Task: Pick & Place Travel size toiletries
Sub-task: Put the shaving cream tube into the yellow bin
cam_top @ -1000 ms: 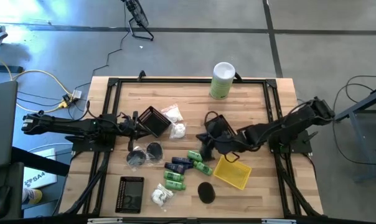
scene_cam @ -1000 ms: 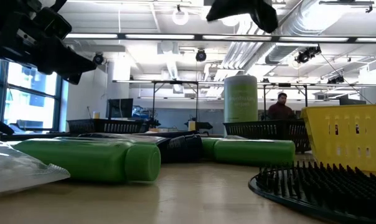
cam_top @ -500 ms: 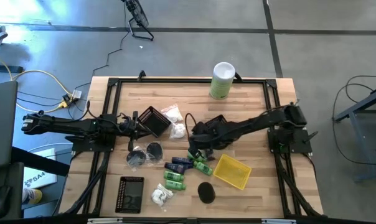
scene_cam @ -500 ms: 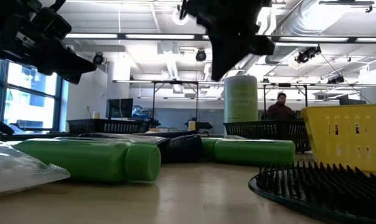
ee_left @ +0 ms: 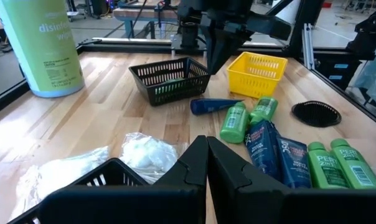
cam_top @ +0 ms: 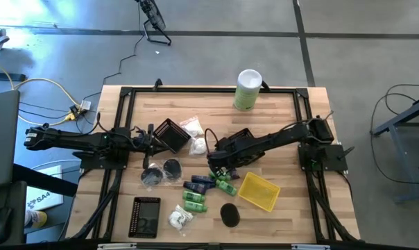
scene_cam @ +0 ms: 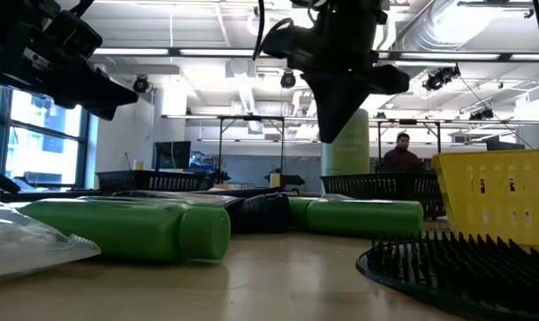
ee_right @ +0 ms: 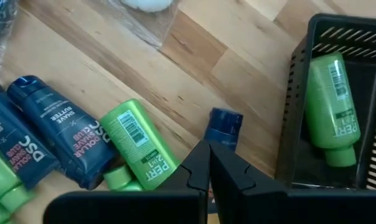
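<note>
The travel size toiletries lie mid-table: green bottles (cam_top: pixel 224 182) (ee_right: pixel 141 146), navy tubes (cam_top: pixel 199 185) (ee_right: pixel 63 134), black discs (cam_top: pixel 161 171) and white packets (cam_top: pixel 194 135). One green bottle (ee_right: pixel 331 109) lies inside a black basket (cam_top: pixel 241 137). My right gripper (cam_top: pixel 214 169) (scene_cam: pixel 335 134) hangs shut, pointing down, above a lone navy tube (ee_right: pixel 224 126) beside that basket, clear of it. My left gripper (cam_top: pixel 152 136) (ee_left: pixel 206 155) waits shut at the table's left, next to a second black basket (cam_top: pixel 172 133).
A yellow basket (cam_top: pixel 259 192) sits right of the pile toward the near edge. A tall white-and-green canister (cam_top: pixel 248 89) stands at the far edge. A flat black tray (cam_top: pixel 146 217), a packet (cam_top: pixel 180 219) and a black disc (cam_top: pixel 229 214) lie near the front. A person shows in the room behind.
My right gripper has come down, tipping from nearly level to pointing steeply down over the toiletries. It has stayed shut. No toiletry has moved.
</note>
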`<state>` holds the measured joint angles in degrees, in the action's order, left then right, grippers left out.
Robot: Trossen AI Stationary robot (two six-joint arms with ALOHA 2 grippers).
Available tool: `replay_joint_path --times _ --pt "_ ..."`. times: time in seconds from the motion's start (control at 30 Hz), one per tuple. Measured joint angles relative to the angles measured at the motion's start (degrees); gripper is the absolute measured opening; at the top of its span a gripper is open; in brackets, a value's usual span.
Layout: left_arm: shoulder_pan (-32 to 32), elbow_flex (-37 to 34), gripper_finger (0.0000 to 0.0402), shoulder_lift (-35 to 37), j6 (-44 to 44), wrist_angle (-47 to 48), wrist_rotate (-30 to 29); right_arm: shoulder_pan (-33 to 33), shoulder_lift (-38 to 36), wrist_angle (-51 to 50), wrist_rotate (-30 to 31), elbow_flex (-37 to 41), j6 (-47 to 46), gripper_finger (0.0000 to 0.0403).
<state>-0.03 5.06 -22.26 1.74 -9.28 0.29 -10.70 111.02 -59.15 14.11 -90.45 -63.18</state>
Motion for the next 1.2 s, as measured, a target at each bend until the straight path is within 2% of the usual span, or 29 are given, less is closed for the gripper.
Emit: replay_joint_path --times 0.33,0.7,0.9,1.03,1.2 --pt "0.0 0.0 0.0001 0.0 0.0 0.0 0.0 0.0 0.0 0.0 1.4 0.0 1.7 0.0002" --pt "0.0 0.0 0.0001 0.0 0.0 0.0 0.2 0.0 2.0 0.2 0.8 0.1 1.9 0.0003" --pt "0.0 0.0 0.0001 0.0 0.0 0.0 0.2 0.0 2.0 1.5 -0.2 0.1 5.0 0.0004" --pt "0.0 0.0 0.0001 0.0 0.0 0.0 0.2 0.0 2.0 1.5 -0.9 0.1 6.2 0.003" --pt "0.0 0.0 0.0001 0.0 0.0 0.0 0.2 0.0 2.0 1.5 -0.4 0.1 6.1 0.0102"
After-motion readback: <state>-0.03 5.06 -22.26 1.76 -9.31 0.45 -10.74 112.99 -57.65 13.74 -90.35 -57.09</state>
